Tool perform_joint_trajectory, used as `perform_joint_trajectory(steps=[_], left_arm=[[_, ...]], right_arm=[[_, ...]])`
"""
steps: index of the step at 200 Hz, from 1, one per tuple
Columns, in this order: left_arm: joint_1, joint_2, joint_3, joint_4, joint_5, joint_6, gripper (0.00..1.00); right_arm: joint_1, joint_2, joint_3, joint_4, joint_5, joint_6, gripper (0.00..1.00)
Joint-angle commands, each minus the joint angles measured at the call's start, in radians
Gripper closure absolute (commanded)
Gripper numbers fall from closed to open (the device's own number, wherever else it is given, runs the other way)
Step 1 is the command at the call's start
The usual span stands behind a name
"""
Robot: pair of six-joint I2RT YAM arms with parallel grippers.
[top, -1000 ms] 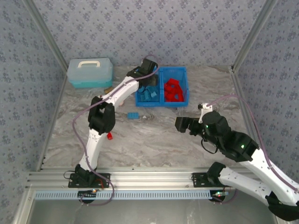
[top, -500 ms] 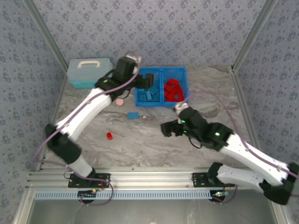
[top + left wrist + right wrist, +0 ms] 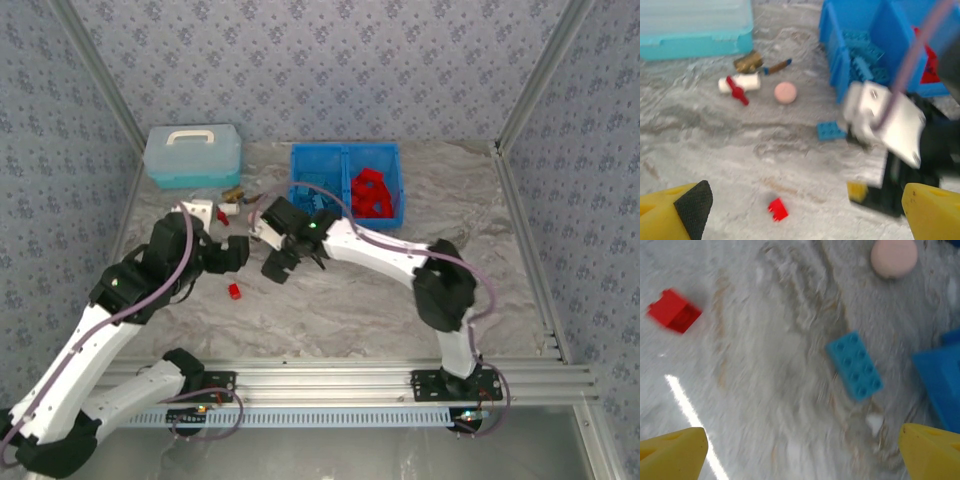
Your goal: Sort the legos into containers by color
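1. The blue brick (image 3: 855, 365) lies flat and studs-up on the table (image 3: 765, 400). In the right wrist view the corner of the bin (image 3: 940, 385) is close by at its 4 o'clock. It looks light, rigid and smooth-walled. A pinch across the two long sides, set low, should suit it best, since the studded top offers little purchase. It may skid on the polished surface if nudged by one finger first.
2. The red brick (image 3: 674, 310) sits well apart at the blue one's 10 o'clock. It is smaller and probably just as hard and light, so a grip across any pair of opposite walls should do.
3. The pink disc (image 3: 893, 257) rests at the blue brick's 1 o'clock and is not part of the sort.
4. The right gripper (image 3: 802, 452) hangs above the table with its jaws spread wide and nothing between them.
5. The left gripper (image 3: 810, 207) is likewise wide and empty, with the red brick just ahead of it.
6. The bin holds sorted blue bricks (image 3: 865, 55) in its left compartment and sorted red bricks (image 3: 372, 192) in its right.
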Motion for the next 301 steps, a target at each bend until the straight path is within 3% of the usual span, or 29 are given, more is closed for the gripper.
perform_joint_trajectory(steps=[1,25,69,100,127,152,168,196,228,246,272,301], left_arm=[[0.007,-0.031,-0.026,-0.083,-0.047,-0.063,0.01],[0.009,-0.051,-0.068,-0.084,-0.034,-0.097,0.01],[0.009,-0.097,-0.116,-0.076,-0.029,-0.112,0.01],[0.008,-0.102,-0.114,-0.075,-0.023,-0.118,0.01],[0.009,-0.105,-0.112,-0.071,-0.028,-0.117,0.01],[0.009,-0.1,-0.112,-0.061,-0.019,-0.119,0.01],[0.009,-0.094,-0.111,-0.056,-0.018,-0.12,0.01],[0.008,-0.093,-0.109,-0.05,-0.022,-0.12,0.01],[0.008,-0.096,-0.119,-0.025,-0.015,-0.114,0.01],[0.009,-0.093,-0.137,0.004,0.003,-0.114,0.01],[0.009,-0.08,-0.144,0.016,0.023,-0.126,0.01],[0.009,-0.086,-0.156,0.002,0.021,-0.15,0.01]], right_arm=[[-0.042,0.15,0.167,-0.156,-0.027,-0.059,0.0],[-0.065,0.273,0.307,-0.197,-0.027,-0.063,0.0],[-0.094,0.399,0.414,-0.218,-0.064,-0.086,0.0],[-0.1,0.467,0.47,-0.258,-0.091,-0.076,0.07],[-0.094,0.465,0.429,-0.253,-0.106,-0.066,0.2],[-0.088,0.442,0.379,-0.245,-0.09,-0.06,0.51],[-0.077,0.396,0.324,-0.236,-0.074,-0.057,0.65],[-0.062,0.232,0.158,-0.153,-0.094,-0.028,0.73],[-0.075,-0.014,0.0,0.007,-0.15,0.038,0.74],[-0.104,-0.086,-0.02,0.108,-0.09,0.112,0.73],[-0.175,-0.048,0.072,0.125,0.105,0.245,0.72],[-0.254,0.076,0.224,0.104,0.168,0.32,0.73]])
